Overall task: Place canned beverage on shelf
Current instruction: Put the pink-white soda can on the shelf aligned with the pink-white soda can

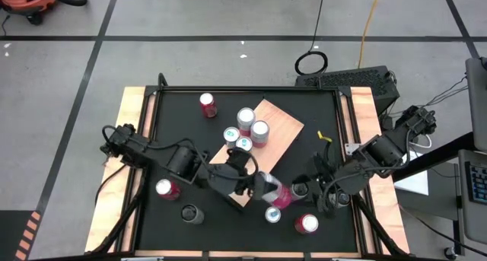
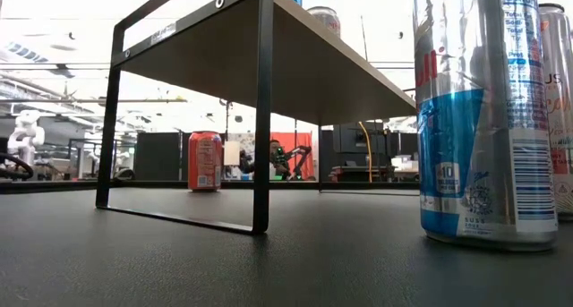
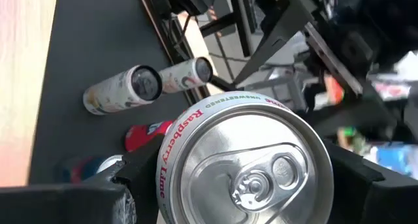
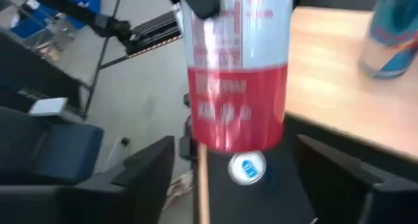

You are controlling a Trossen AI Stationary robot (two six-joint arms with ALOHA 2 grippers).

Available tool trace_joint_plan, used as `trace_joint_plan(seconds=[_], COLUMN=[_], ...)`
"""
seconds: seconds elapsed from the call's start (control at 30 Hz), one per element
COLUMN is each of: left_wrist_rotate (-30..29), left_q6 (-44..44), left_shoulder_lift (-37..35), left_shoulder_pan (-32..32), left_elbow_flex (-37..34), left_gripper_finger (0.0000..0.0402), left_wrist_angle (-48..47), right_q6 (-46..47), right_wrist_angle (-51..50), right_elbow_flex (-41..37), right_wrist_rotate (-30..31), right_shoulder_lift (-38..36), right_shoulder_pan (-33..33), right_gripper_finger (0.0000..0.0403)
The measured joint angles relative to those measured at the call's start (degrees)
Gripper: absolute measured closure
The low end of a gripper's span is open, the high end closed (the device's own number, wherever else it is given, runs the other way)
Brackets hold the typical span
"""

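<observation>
One red and silver can (image 1: 278, 192) is gripped at its upper part by the left gripper (image 1: 262, 186), just beside the shelf (image 1: 281, 128). Its smooth, rigid wall is judged slippery and easily dented. The right gripper (image 1: 304, 191) is held open under it.

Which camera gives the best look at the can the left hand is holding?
The left wrist view: the Raspberry Lime can fills it, top and tab clear, between the left hand's fingers. The right wrist view shows its red and silver side. The high view shows it small. The low view doesn't show it.
</observation>
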Motion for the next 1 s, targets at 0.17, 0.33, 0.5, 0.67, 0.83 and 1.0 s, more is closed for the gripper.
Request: trace_joint_plan(seconds=[0.17, 0.33, 0.5, 0.67, 0.83, 1.0], left_wrist_rotate=[-0.24, -1.77, -1.97, -2.28, -1.29, 2.51], left_q6=[-0.69, -0.65, -0.61, 1.23, 11.58, 30.85], left_shoulder_lift=[0.00, 0.00, 0.00, 0.00, 0.00, 0.01], left_shoulder_pan=[1.68, 2.54, 3.50, 3.96, 3.87, 3.76], left_elbow_flex=[0.00, 0.00, 0.00, 0.00, 0.00, -0.02], left_gripper_finger=[0.0111, 0.0106, 0.0104, 0.0103, 0.0103, 0.0102], left_wrist_angle=[1.96, 2.92, 4.18, 4.62, 7.86, 11.37], right_q6=[-4.17, -6.80, -9.42, -11.53, -10.42, -7.78], right_wrist_angle=[-0.03, -0.25, -0.64, -0.60, -0.09, 1.91], right_elbow_flex=[0.00, 0.00, 0.00, 0.00, 0.00, 0.04], right_wrist_rotate=[3.31, 4.89, 7.98, 7.48, -0.08, -10.05], right_shoulder_lift=[0.02, 0.02, 0.02, 0.02, -0.01, -0.56], right_shoulder_pan=[0.24, -0.39, -2.02, -3.84, -5.28, -5.78], right_gripper_finger=[0.0049, 0.0026, 0.0025, 0.0025, 0.0025, 0.0025])
